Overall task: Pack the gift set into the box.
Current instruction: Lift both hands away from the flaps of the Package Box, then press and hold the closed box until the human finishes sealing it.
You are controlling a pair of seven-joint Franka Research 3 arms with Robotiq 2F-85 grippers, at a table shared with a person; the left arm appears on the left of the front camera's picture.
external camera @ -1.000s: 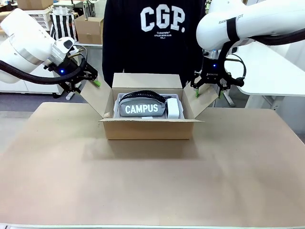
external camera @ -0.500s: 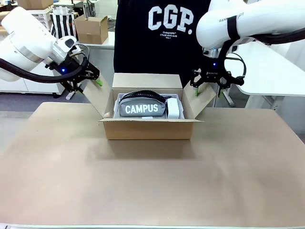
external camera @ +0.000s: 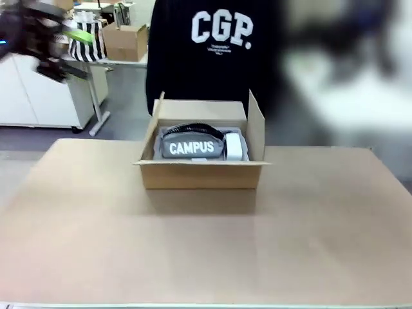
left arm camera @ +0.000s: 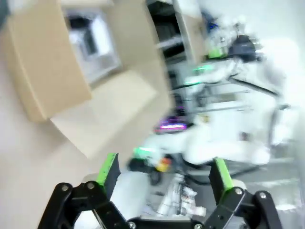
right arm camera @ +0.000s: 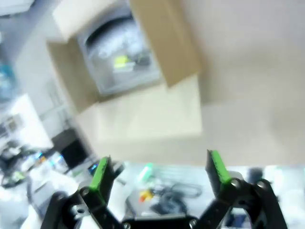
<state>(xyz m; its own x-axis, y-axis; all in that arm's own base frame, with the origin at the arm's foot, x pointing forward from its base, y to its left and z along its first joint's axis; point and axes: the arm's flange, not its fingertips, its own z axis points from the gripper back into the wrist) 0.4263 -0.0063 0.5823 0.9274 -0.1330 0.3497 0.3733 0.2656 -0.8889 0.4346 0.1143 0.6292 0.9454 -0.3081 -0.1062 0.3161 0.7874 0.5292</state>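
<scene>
Closest in, bare brown table (external camera: 193,257). About midway across it, the box (external camera: 201,174), near flap folded outward, side flaps and far flap standing up. Inside, a grey pouch (external camera: 191,147) lettered CAMPUS lying along the bottom, with a white item (external camera: 235,147) touching its right end; both below the rim.

Off to the box's left and high, the left gripper (left arm camera: 164,164), jaws spread wide, nothing between the green pads (left arm camera: 108,171). In the front view, just a dark smear with a green streak in the top corner. Right gripper (right arm camera: 158,162) likewise wide and empty, looking down on the box from above and to one side.

Beyond the box, a person (external camera: 212,45) in a black sweatshirt at the far edge. Farther back, a smaller carton (external camera: 122,40) on a side table.

By the look of it, contents in, flaps not yet closed. Risk of an arm, blurred as if at speed, clipping an upright side flap and shoving the light box across the table, or creasing the flap onto the pouch. Risk too of folding flaps in the wrong order, so one springs up.

Hard to make out:
- Both wrist views are smeared.
- Upper right of the front view is a pale and dark blur, presumably the right arm (external camera: 347,58).
- Nature of the white item unclear.
- Anything beneath the pouch hidden.
- Person's lower body hidden behind the box.
</scene>
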